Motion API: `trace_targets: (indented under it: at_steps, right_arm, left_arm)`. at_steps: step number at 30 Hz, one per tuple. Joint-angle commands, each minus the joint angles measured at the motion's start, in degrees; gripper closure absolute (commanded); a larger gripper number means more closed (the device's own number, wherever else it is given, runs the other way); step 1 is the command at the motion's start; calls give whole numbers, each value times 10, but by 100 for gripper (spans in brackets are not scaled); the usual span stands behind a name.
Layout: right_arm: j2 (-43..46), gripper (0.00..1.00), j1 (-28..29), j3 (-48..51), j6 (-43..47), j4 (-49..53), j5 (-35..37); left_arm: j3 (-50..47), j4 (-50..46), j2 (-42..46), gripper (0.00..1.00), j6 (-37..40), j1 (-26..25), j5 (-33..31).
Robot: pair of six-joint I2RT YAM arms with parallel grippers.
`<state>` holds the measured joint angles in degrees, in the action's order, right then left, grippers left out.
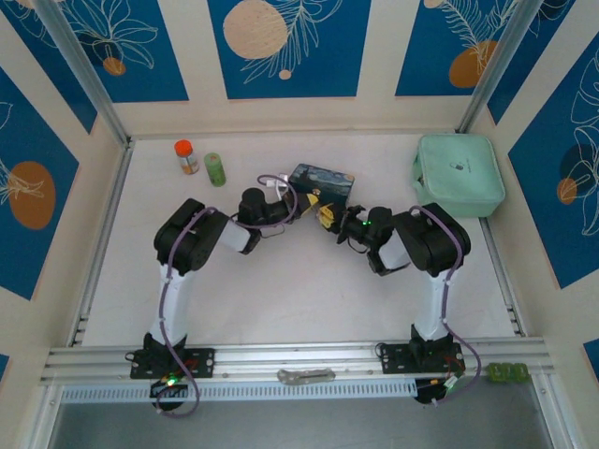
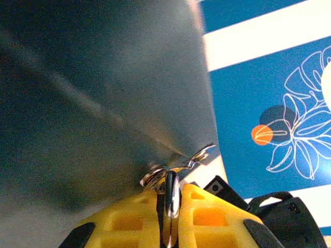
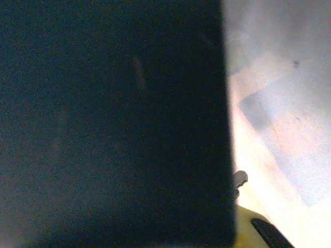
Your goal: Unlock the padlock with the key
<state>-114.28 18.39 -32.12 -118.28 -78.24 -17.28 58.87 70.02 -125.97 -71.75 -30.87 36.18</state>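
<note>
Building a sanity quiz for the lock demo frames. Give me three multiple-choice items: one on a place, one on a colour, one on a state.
1. Where on the table is the mint-green case?
A) far left corner
B) far right corner
C) on the front rail

2. What colour is the cap of the small bottle?
A) orange
B) blue
C) black

3. How is the left gripper?
A) wide open, empty
B) shut on a slim metal key
C) clamped on the case

Answers:
1 B: the case sits at the back, by the right wall.
2 A: the orange cap shows beside the green cylinder.
3 B: the left wrist view shows the yellow jaws pinching the key.
</note>
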Motion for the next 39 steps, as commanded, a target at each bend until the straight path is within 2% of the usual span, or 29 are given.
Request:
trace_targets:
  at_steps: [1, 8, 12, 15, 19, 22, 25, 28, 32, 34, 39]
  right_arm:
    - [18, 71, -11, 14, -101, 106, 33]
    - [24, 50, -13, 15, -61, 118, 22]
    - [53, 42, -15, 49, -17, 119, 47]
    - [103, 40, -31, 72, 47, 174, 43]
    - [202, 39, -49, 73, 153, 329, 33]
    - [292, 37, -58, 37, 268, 513, 38]
    - [372, 33, -57, 2, 365, 677, 77]
    - [421, 32, -65, -4, 411, 745, 90]
    - [442, 32, -60, -41, 501, 822, 92]
    - [437, 33, -43, -89, 586, 885, 101]
    - [387, 34, 48, -245, 804, 1075, 239]
  left_arm:
    - [-2, 107, 6, 100, -19, -47, 94]
    - [-11, 107, 6, 100, -43, -47, 60]
    - [-16, 107, 6, 100, -61, -46, 33]
    - [-19, 107, 2, 100, -71, -46, 15]
    - [-22, 107, -1, 100, -79, -46, -1]
    - [-26, 96, 2, 100, -84, -45, -13]
    - [-31, 71, 10, 100, -75, -45, -24]
    - [-34, 50, 14, 100, -68, -45, -31]
    - [-35, 35, 14, 100, -69, -45, -39]
    - [-36, 21, 16, 100, -72, -45, -43]
    - [-38, -18, 28, 100, -80, -46, -49]
